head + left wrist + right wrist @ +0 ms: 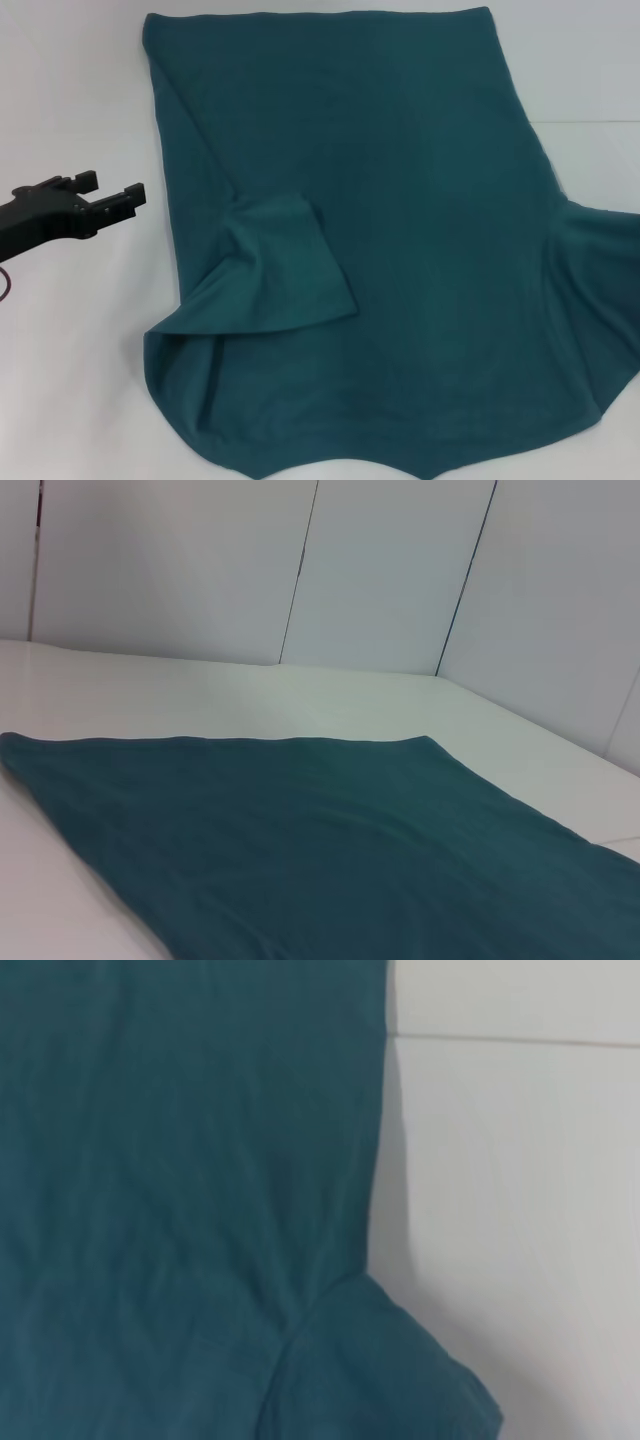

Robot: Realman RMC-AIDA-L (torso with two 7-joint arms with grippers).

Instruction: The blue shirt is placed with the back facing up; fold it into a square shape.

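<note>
The blue shirt (400, 250) lies flat on the white table (70, 90), hem far, collar end near me and cut off. My left claw (112, 190) hovers released beside it; right unseen.

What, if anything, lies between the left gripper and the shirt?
Nothing visible. The left gripper, jaws open, hangs beside the shirt with only bare white table between them.
</note>
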